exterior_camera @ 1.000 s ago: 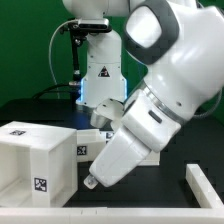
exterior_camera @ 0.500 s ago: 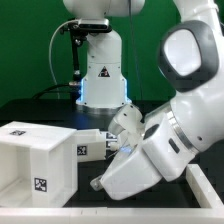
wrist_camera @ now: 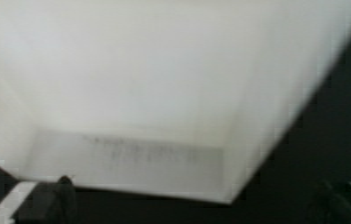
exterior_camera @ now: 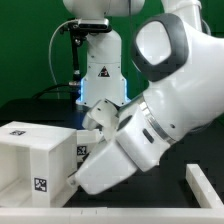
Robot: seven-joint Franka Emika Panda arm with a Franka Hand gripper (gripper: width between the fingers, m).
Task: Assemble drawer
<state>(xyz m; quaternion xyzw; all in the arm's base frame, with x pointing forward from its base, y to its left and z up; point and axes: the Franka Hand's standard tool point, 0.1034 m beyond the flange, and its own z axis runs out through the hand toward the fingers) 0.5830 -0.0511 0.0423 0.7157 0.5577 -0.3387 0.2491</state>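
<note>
Gripper (exterior_camera: 73, 178) was low, close to the table (exterior_camera: 168, 196), tip angled down and toward the exterior view's left. It sat just beside the right face of the casing (exterior_camera: 35, 160), at that face's near lower part. Contact with the casing: couldn't tell.

Jaw state: open. In the exterior view my own hand and forearm covered the fingers, but the wrist view showed them wide apart.

The wrist view was almost filled by the hollow white inside of a box, with several walls and edges, and dark table beyond it. I couldn't tell which box it belonged to. Small dark blurred shapes showed at the two bottom corners of that view; they were my fingers.

Drawer (exterior_camera: 84, 146) was on the table just beyond the gripper, on the far side of it, tight against the casing's right side. My arm hid most of it. Only a strip of its near face with a black-and-white tag showed between casing and arm. Touching the casing or a hair apart: couldn't tell.

The casing stood at the exterior view's left, upright, with one tag on top and one on its near face.

Bar (exterior_camera: 205, 185) lay flat at the exterior view's right, near side, well apart from the gripper, drawer and casing.

My base (exterior_camera: 100, 70) stood at the far side of the table, behind the drawer.
</note>
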